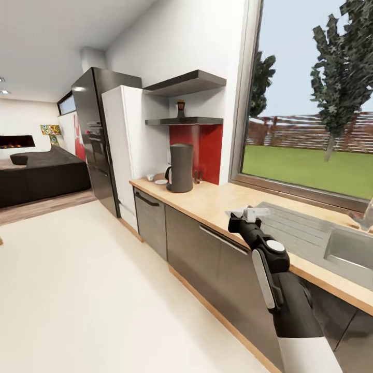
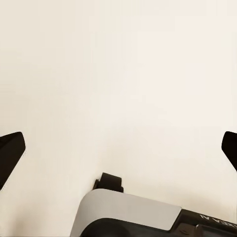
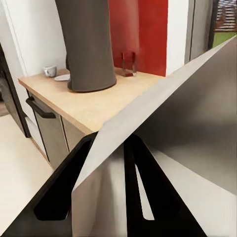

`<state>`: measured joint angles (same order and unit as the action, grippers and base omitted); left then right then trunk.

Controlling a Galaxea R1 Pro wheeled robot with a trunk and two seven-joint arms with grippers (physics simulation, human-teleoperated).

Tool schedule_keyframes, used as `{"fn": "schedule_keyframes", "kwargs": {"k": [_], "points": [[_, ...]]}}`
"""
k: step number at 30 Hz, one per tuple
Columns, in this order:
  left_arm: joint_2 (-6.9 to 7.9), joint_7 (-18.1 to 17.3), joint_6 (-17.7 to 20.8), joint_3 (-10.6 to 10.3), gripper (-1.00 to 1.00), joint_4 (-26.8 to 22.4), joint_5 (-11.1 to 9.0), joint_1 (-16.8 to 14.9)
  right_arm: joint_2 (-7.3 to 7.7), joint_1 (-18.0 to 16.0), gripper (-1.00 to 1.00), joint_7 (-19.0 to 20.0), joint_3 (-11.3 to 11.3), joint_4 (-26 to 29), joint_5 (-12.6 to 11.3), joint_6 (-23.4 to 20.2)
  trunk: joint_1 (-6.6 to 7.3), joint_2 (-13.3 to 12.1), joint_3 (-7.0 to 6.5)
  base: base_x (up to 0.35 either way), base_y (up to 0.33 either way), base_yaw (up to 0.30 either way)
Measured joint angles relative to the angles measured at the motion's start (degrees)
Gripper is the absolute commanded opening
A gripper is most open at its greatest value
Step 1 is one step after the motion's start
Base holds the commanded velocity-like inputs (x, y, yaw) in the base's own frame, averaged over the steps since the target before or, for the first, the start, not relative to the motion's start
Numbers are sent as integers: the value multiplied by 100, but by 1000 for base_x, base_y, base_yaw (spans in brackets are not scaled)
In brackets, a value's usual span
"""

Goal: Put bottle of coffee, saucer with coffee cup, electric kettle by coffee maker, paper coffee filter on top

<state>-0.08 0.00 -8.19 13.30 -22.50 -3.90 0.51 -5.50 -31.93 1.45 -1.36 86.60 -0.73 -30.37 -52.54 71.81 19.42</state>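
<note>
**A:** Filter step, looks like. The right gripper [image 1: 249, 213], right of centre in the head view, is pinching the white paper coffee filter [image 1: 255, 212] above the kitchen countertop [image 1: 217, 199], near the sink [image 1: 349, 248]. In the right wrist view the filter [image 3: 168, 113] covers the lower right of the frame.

**B:** Yep. The coffee maker [image 1: 180, 168] sits left of centre under the kitchen shelf [image 1: 184, 121], with the saucer [image 1: 161, 182] and coffee cup [image 1: 150, 177] just beside it. I'd guess the next move is carrying the filter over and setting it on top.

**A:** Left gripper [image 2: 118, 148]?

**B:** Spread wide over bare floor [image 2: 118, 74], holding nothing.
</note>
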Motion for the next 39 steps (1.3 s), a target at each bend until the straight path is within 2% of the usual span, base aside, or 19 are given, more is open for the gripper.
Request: {"fn": "schedule_keyframes", "kwargs": {"k": [17, 39], "points": [[0, 0, 0, 0, 100, 2, 0, 0, 0, 20, -100, 0, -9, 0, 0, 0, 0, 0, 0, 314, 166, 254], [0, 0, 0, 0, 100, 4, 0, 0, 0, 40, -100, 0, -9, 0, 0, 0, 0, 0, 0, 312, 189, 13]]}}
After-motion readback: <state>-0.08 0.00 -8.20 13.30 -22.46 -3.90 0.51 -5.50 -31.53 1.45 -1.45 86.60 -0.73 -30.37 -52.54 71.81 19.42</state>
